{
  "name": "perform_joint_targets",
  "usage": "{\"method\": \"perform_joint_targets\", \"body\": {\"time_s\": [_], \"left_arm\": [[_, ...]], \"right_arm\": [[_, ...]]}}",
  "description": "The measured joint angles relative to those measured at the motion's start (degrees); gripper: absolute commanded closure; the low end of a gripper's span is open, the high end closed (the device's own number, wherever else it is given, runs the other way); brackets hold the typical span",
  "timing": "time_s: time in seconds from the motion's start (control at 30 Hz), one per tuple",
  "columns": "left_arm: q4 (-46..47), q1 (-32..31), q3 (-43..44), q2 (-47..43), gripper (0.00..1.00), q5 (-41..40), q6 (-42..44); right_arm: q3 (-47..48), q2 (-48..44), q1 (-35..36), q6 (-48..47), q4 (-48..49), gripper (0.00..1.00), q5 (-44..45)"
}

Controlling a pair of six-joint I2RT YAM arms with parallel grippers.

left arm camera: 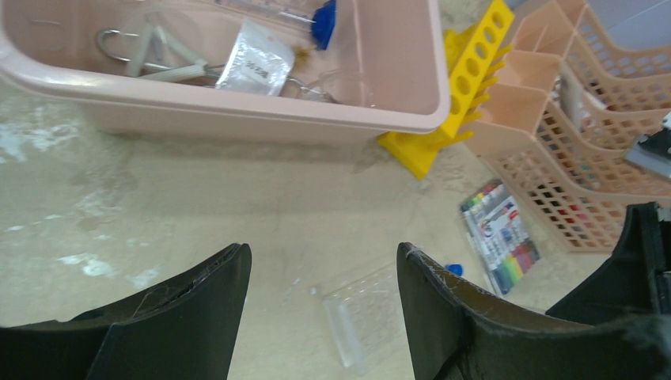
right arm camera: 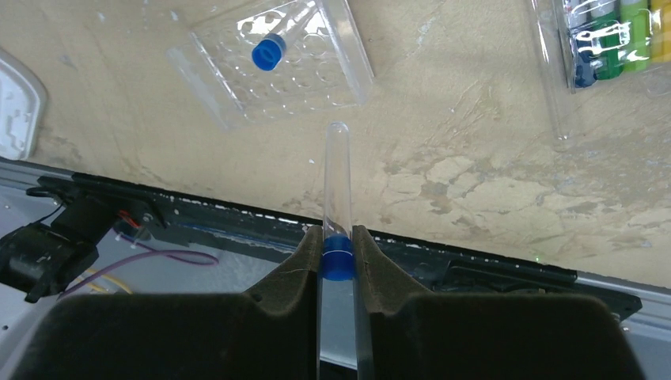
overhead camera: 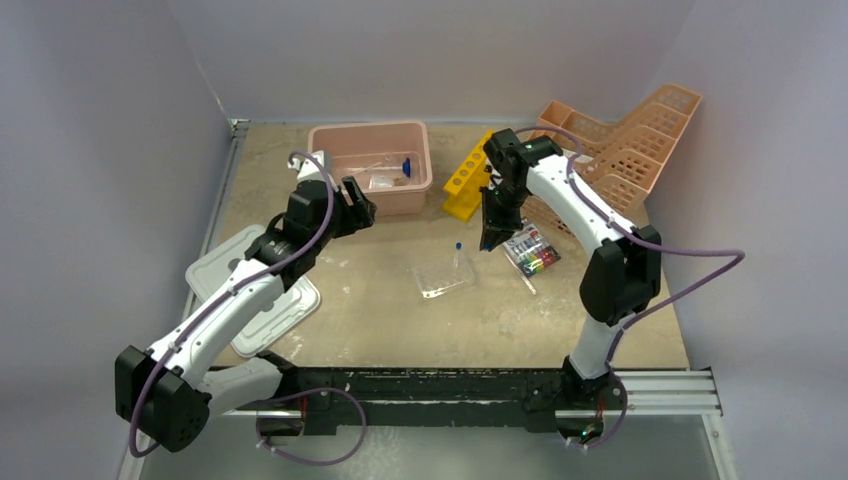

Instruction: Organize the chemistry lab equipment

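Right gripper (right arm camera: 338,237) clamped on a blue-capped tube (right arm camera: 338,182), left gripper (left arm camera: 323,269) spread wide.
I hold it just right of the clear well plate (right arm camera: 301,79), where a second tube (right arm camera: 268,54) stands; a clear bag (left arm camera: 255,63) and metal tools (left arm camera: 115,39) lie in the far pink bin (left arm camera: 237,119).

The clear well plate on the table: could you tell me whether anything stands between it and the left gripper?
Nothing visible does. Only bare table lies between the open left gripper and the well plate; a blue-capped tube stands on the plate.
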Motion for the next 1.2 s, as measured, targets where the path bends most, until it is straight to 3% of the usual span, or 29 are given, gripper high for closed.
{"method": "perform_joint_targets", "body": {"time_s": [0.27,0.63,1.2], "left_arm": [[-3.5,0.0,0.0,-2.9,0.32,-5.1,6.0],[-3.8,0.0,0.0,-2.9,0.32,-5.7,12.5],[-3.0,0.0,0.0,-4.0,0.31,-5.4,14.0]], "right_arm": [[1.8,5.3,1.1,0.9,1.0,0.94,-0.7],[2.3,8.4,3.3,3.7,4.7,0.94,-0.5],[2.4,9.2,5.0,5.2,4.0,0.94,3.1]]}}
